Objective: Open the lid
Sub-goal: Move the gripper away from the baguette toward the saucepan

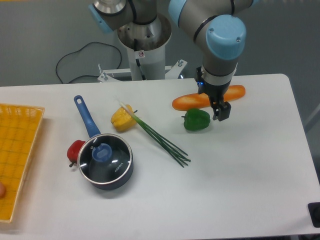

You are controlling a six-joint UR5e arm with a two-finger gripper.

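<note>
The lid (112, 161), clear glass with a thin metal rim and a blue knob (102, 153), sits closed on a dark saucepan (107, 181) with a blue handle (86, 117) at the table's left of centre. My gripper (221, 114) hangs well to the right of it, above the table beside a green pepper (196, 120) and in front of a long orange carrot (208, 98). Its fingers point down with nothing seen between them; whether they are open or shut is unclear from this angle.
A red pepper (75, 149) touches the pan's left side. A yellow pepper (123, 118) and green chives (161, 138) lie between pan and gripper. A yellow basket (17, 150) sits at the left edge. The robot base (144, 45) stands at the back.
</note>
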